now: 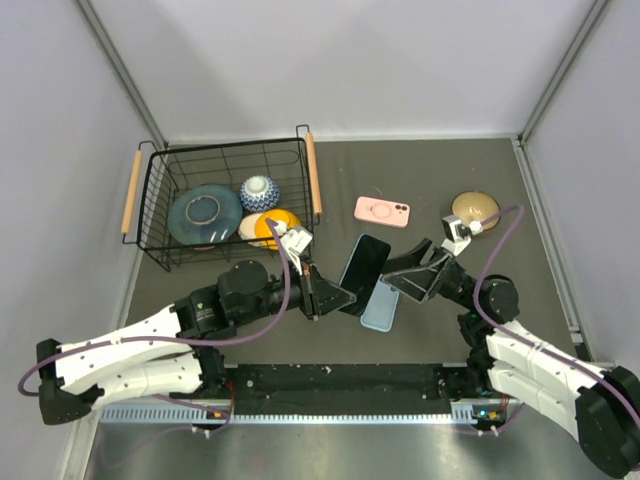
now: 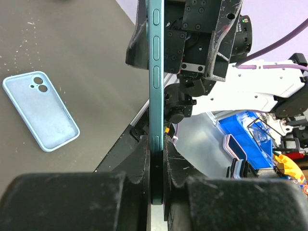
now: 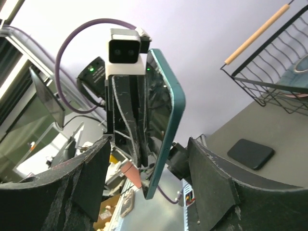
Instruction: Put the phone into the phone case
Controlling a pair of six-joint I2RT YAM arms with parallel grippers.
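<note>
Teal-backed, the phone (image 1: 364, 262) hangs tilted over the table's middle, one end clamped by the left gripper (image 2: 156, 163). At three o'clock the right gripper (image 3: 149, 178) gapes wide, its fingers flanking the phone. The pink phone case (image 1: 382, 211) lies flat at one o'clock.

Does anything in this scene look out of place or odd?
Nothing spilled or damaged. Oddly, the left gripper holds the phone edge-on near the light blue case, while the pink phone case lies apart, farther back.

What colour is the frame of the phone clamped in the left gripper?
The phone has a teal edge, clearest in the left wrist view.
</note>
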